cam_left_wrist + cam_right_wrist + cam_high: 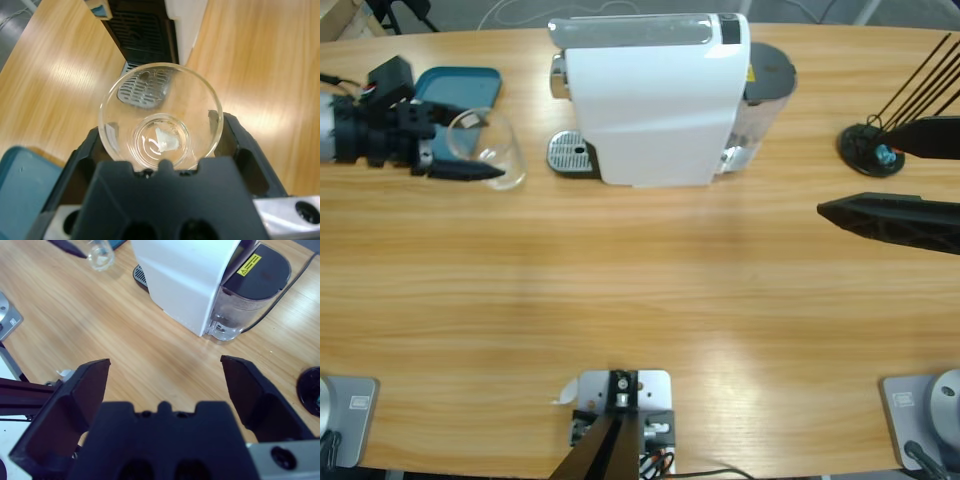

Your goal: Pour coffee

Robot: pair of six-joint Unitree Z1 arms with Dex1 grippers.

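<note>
Near edge of the wooden counter (650, 290): bare wood across the front and middle band in the high view.

Right pincer (840, 212): enters from the right edge of the high view, hanging over bare wood, its far jaw overlapping the black round stand in that view. In the right wrist view (165, 375) its two black jaws stand wide apart with nothing between them; beyond them lies the counter, then the coffee machine.

Left pincer (485, 160): enters from the left edge of the high view, lying level. Its jaws are closed around a clear glass cup (490, 150), one jaw on each side of the cup. In the left wrist view (160, 145) the glass cup (161, 117) sits directly between the jaws with its open mouth facing the camera. Its base shows clear, with only pale reflections; no dark liquid can be made out in it, so the coffee cannot be located in any view. The cup is held just left of the machine's drip grille (570, 155), not over it.

Coffee machine (655, 100): white body, standing at the middle of the far side, with a dark-lidded clear water tank (765, 85) on its right end. The tank bears a yellow label (249, 264).

Teal tray (460, 88): lies at the far left, behind the left pincer and the cup.

Black round stand (870, 148): far right, with thin black rods rising from it; small coloured items at its base are too small to identify.
</note>
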